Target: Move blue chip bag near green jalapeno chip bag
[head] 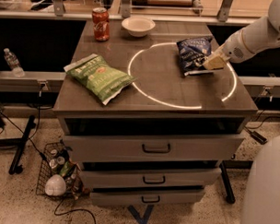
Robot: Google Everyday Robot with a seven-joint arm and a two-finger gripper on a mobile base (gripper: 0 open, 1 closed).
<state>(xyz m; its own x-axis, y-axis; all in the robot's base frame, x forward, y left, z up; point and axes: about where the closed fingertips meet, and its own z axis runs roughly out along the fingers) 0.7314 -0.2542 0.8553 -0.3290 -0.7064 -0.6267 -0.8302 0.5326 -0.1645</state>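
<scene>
The blue chip bag [193,55] lies on the right side of the cabinet top, dark navy with white lettering. The green jalapeno chip bag [98,77] lies at the left front of the top, well apart from it. My gripper [212,62] comes in from the right on a white arm and sits at the blue bag's right edge, touching or just over it.
A red soda can [100,23] and a white bowl [138,26] stand at the back of the cabinet top [177,92]. A lit ring is marked on the top. A water bottle [13,63] stands left; a wire basket [59,173] sits on the floor.
</scene>
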